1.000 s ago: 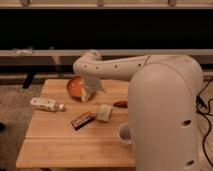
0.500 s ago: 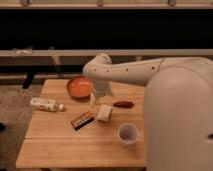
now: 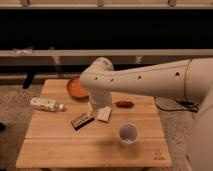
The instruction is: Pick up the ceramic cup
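Observation:
The ceramic cup [image 3: 128,134] is small, white and round, and stands upright on the wooden table [image 3: 60,150], right of centre near the front. My white arm comes in from the right and bends down over the table's middle. My gripper [image 3: 103,113] hangs at its end well above the tabletop, up and to the left of the cup and apart from it. Nothing shows in its grasp.
A wide orange bowl [image 3: 75,89] sits at the back, partly behind the arm. A white plastic bottle [image 3: 46,104] lies at the left. A dark snack bar [image 3: 81,120] lies next to the gripper. A reddish-brown item [image 3: 124,104] lies behind the cup.
My arm has risen a little, and the cup shows in full. The gripper has shifted from by the bowl toward the table's middle.

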`<state>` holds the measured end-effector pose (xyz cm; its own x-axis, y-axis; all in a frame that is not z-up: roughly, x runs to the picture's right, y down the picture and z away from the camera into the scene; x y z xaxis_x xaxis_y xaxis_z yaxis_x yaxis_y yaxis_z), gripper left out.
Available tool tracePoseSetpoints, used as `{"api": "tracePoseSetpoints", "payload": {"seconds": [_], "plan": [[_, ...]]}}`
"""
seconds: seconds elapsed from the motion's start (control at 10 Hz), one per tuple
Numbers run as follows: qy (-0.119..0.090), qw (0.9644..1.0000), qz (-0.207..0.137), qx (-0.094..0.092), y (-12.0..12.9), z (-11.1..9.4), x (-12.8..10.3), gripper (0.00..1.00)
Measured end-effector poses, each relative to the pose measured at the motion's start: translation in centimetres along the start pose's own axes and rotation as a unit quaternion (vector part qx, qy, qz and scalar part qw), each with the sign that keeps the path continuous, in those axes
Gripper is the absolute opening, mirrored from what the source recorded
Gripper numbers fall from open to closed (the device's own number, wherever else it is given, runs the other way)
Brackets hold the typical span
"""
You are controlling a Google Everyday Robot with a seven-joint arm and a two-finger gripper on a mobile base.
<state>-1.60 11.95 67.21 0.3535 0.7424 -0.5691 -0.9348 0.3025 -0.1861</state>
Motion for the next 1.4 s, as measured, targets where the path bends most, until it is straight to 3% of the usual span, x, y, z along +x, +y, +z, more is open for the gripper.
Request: {"api": "tracePoseSetpoints", "payload": {"seconds": [0.3,0.6,0.9,1.4], "plan": [[0.013,0.9988,0.045,-0.011,-1.3,-0.1,4.5,0.80],[0.031,0.9931,0.111,-0.022,-2.7,2.5,8.5,0.80],[0.043,0.9887,0.141,-0.029,-1.7,6.0,9.4,0.80],[0.046,0.9858,0.160,-0.026,-2.3,9.6,9.5,0.80]]}}
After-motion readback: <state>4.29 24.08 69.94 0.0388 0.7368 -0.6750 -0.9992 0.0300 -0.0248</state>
